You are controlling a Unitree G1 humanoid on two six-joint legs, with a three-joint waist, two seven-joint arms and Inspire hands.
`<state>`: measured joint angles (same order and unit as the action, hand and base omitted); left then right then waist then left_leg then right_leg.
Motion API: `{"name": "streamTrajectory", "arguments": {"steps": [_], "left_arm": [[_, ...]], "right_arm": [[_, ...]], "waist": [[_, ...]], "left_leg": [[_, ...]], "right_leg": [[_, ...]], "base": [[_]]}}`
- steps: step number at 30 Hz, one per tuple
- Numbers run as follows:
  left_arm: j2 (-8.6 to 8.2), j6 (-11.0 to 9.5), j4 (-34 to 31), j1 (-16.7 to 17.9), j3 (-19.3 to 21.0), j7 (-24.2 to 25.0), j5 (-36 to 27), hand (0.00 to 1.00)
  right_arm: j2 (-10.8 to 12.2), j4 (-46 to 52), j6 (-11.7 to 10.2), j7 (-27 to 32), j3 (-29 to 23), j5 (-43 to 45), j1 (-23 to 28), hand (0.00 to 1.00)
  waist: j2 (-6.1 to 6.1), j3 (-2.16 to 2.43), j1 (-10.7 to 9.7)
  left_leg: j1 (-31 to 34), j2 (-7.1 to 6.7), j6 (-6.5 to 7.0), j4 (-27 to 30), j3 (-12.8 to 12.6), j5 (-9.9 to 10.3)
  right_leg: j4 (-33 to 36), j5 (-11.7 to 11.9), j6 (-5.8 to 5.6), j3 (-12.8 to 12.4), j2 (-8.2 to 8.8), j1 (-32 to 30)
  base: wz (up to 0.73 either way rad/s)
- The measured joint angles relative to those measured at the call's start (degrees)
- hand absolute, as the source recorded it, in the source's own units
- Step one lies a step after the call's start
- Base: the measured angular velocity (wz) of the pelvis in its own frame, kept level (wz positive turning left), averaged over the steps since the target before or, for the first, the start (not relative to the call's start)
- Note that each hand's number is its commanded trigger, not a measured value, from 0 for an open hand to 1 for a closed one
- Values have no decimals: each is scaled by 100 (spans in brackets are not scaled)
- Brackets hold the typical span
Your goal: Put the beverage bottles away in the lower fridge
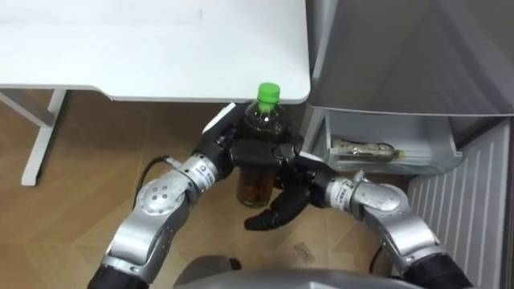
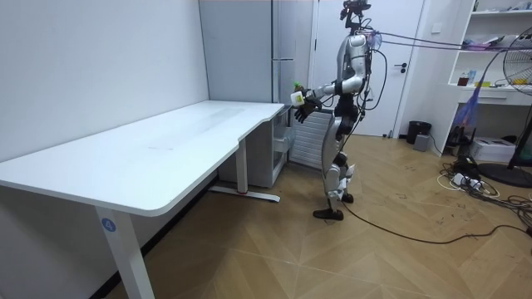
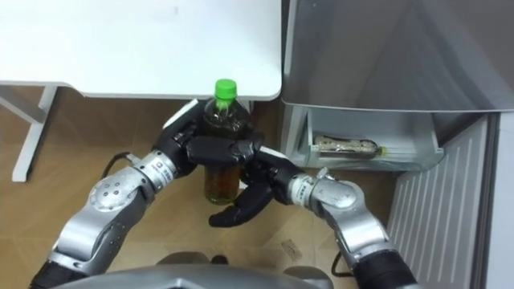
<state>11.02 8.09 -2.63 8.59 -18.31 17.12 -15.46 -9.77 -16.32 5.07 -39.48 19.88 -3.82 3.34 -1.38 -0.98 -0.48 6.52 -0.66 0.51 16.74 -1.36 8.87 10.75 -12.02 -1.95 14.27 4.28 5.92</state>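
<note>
Left eye view, bottle: a clear plastic bottle with a green cap (image 1: pixel 257 186), brown drink inside, is held upright in the air just off the edge of the flat white table (image 1: pixel 161 48). It is not yet in the fridge.
Left eye view, left hand: the left hand (image 1: pixel 239 152) has its dark fingers wrapped firmly round the bottle's middle.
Left eye view, right hand: the right hand (image 1: pixel 285 197) is just beside the bottle's lower part, fingers loosely bent and hanging down, holding nothing. Whether it touches the bottle I cannot tell.
Left eye view, fridge: the tall grey fridge (image 1: pixel 401 56) is on the right. In its open lower fridge compartment (image 1: pixel 426 156) a second bottle (image 1: pixel 361 149) lies on its side.
Room view, robot: it stands upright on the wooden floor (image 2: pixel 374 249) at the table's far end, right by the fridge (image 2: pixel 249 50), with the bottle (image 2: pixel 296 90) held out in front of its body.
Right eye view, bottle: the bottle (image 3: pixel 221 186) is in the left hand (image 3: pixel 201 150), with the compartment (image 3: pixel 393 152) to its right.
</note>
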Motion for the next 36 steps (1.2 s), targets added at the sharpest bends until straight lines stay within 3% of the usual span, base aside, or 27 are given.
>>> {"name": "streamTrajectory", "arguments": {"steps": [9, 20, 21, 22, 23, 24, 36], "left_arm": [[0, -23, 23, -16, 24, 79, -9, 100], [13, -209, 21, -16, -12, 55, -9, 100], [16, -213, 21, -16, -54, 53, -5, 100], [27, -213, 21, -16, -66, 52, -4, 100], [58, -215, 20, -16, -93, 48, -5, 100], [78, -215, 21, -15, -121, 35, -4, 100], [126, -219, 42, -18, -491, -63, 106, 100]], "right_arm": [[11, 21, 319, -64, 35, -542, 0, 0], [-58, -64, 385, 71, 148, -1439, 5, 0], [-67, -64, 385, 88, 172, -1476, 6, 41], [-79, -64, 385, 108, 198, -1507, 6, 60], [-100, -97, 384, 133, 248, -1613, 7, 96], [-109, -129, 384, 140, 275, -1668, 7, 100], [-202, -452, 363, 203, 479, -2097, 9, 100]], "waist": [[-21, -11, 194], [-58, -27, 239], [-59, -26, 248], [-61, -25, 255], [-66, -22, 255], [-67, -21, 254], [-47, -11, 250]], "left_leg": [[-3, 0, 0, 33, -4, 0], [73, 2, 2, 48, -4, 0], [93, 3, 5, 54, -6, -1], [99, 4, 5, 55, -9, -1], [103, 2, 6, 50, -9, -2], [102, 1, 6, 46, -9, -2], [88, -3, 7, 71, 11, -2]], "right_leg": [[1, 0, 0, 0, 0, 3], [3, 0, 0, 6, -1, -37], [5, 1, 1, 6, -1, -64], [10, 1, 2, 2, 0, -79], [18, 1, 1, 5, 4, -89], [23, 1, 1, 5, 6, -93], [14, 2, 1, 30, 7, -67]], "base": [[0], [0], [0], [0], [0], [0], [0]]}}
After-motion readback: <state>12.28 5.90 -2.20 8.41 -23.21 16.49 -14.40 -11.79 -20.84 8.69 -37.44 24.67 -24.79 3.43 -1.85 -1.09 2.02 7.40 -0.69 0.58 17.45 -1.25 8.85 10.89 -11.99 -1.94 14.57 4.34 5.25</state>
